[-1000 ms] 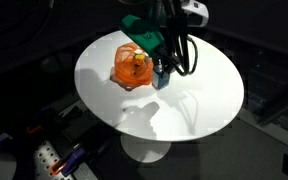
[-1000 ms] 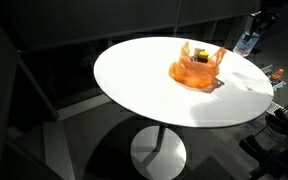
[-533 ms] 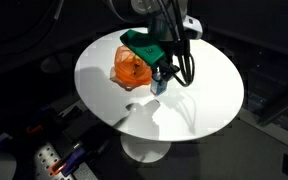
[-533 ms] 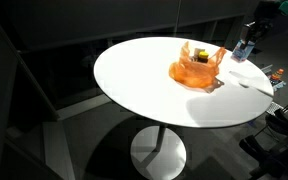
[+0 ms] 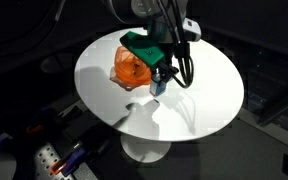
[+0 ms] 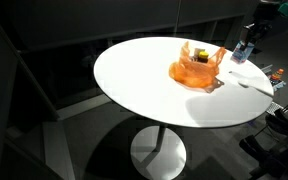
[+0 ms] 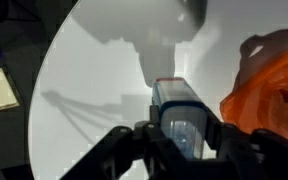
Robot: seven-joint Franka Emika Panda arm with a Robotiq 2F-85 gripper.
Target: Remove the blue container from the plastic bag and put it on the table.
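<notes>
Container [image 7: 182,118] is out of the bag [image 7: 269,90], clamped tight in our gripper [image 7: 184,140]. We hold it just beside the bag, low over the table [image 5: 199,105], so it can land on bare top.

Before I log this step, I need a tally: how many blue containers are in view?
1. The blue plastic container sits in the gripper, over the round white table beside the orange plastic bag. The bag could hide more.
</notes>
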